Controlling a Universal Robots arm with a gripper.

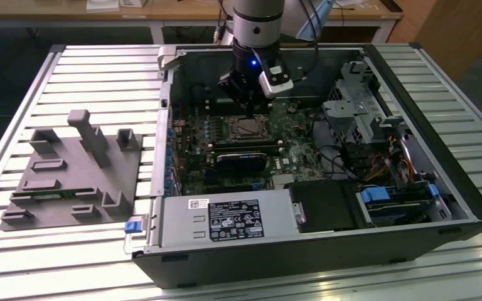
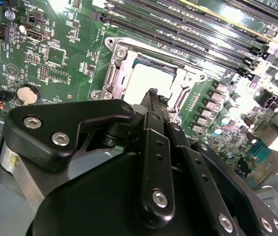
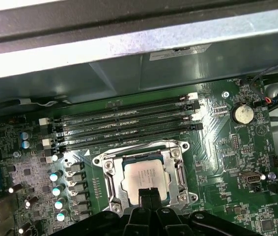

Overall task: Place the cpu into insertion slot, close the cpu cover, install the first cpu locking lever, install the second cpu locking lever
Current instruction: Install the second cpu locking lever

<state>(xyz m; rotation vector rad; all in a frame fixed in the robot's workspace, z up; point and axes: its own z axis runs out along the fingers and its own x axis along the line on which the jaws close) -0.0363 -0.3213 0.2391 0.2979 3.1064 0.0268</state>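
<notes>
First wrist view: cpu [image 3: 146,176] seated under closed cpu cover [image 3: 110,178].

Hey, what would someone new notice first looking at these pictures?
Probably the open computer case on the slatted table, with the arm reaching down into it. Next, the gripper poised right at the cpu, which lies in the insertion slot on the green motherboard, beside the long black memory slots.

Open computer case [image 1: 325,251] lies on the worktop [image 1: 98,69]; a moulded fixture tray [image 1: 69,172] sits beside it, to the exterior view's left. Motherboard [image 3: 227,162] lies inside the case. The cpu [image 3: 146,176] sits in the insertion slot [image 3: 107,174], the cpu cover [image 3: 178,169] over it. Claw [image 3: 151,195] hangs directly above the cpu. Memory slots [image 3: 124,123] run just beside the insertion slot.
</notes>
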